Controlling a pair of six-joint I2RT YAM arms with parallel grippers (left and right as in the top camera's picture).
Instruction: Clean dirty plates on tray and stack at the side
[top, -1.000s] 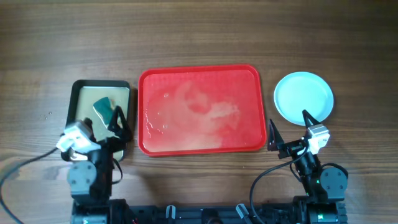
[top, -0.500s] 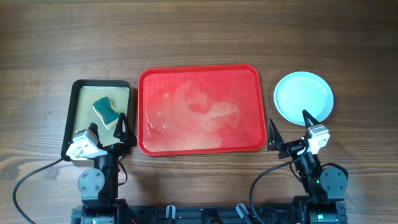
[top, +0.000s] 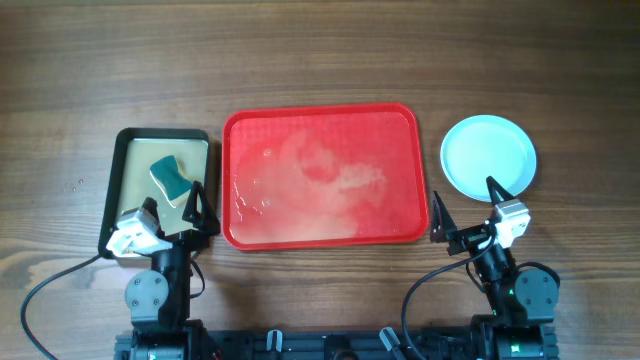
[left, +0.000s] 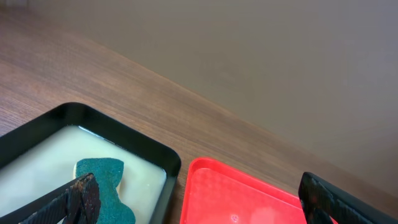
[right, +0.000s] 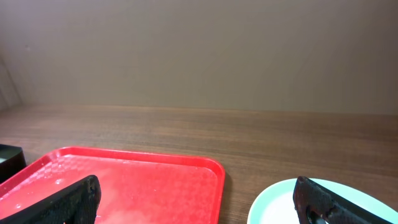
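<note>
overhead, the right gripper (top: 465, 213) rests with fingers apart; the plate lies just beyond it, right of the tray (top: 322, 109). the left gripper (top: 174, 210), also spread, sits well apart, so the right arm is nearer.

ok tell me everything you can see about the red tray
The red tray is a large rectangle with rounded corners and a raised rim, plastic by its look, with a finely textured floor. A whitish wet film and droplets smear much of that floor; no plate lies on it. It sits flat on the wooden table, between the black tray and the pale blue plate, touching neither.
</note>
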